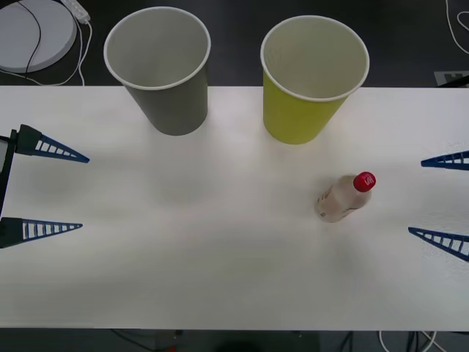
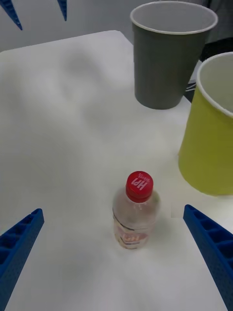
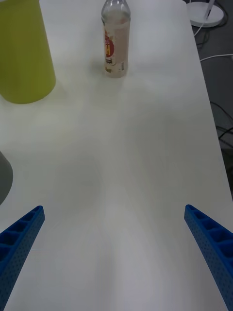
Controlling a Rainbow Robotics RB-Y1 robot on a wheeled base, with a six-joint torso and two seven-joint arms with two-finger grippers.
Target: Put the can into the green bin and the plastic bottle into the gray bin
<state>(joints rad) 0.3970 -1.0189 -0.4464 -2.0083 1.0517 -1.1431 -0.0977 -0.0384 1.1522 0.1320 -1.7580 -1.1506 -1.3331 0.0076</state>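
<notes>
Front view: white table (image 1: 220, 279) with two cup-shaped bins standing upright side by side at its far edge, apart from each other. The gray bin (image 1: 165, 88) stands toward the robot's left, the green bin (image 1: 304, 103) toward its right; both show white interiors and rolled white rims. The plastic bottle (image 1: 344, 196) stands upright on the table, nearer than the green bin and slightly to its right, near but not touching it, red cap on top.

The left hand (image 1: 55, 191) sits at the table's left edge, fingers spread wide, holding nothing. The right hand (image 1: 440, 199) sits at the right edge, likewise spread wide and holding nothing; the plastic bottle is the nearest object to it, yet well apart.

Right wrist view: plastic bottle (image 2: 136, 211) stands beyond and between the blue ribbed fingers (image 2: 19, 243), untouched; green bin (image 2: 211, 146) beside it, gray bin (image 2: 167, 58) farther off.

Left wrist view: plastic bottle (image 3: 115, 41) and green bin (image 3: 22, 53) far off across bare table
</notes>
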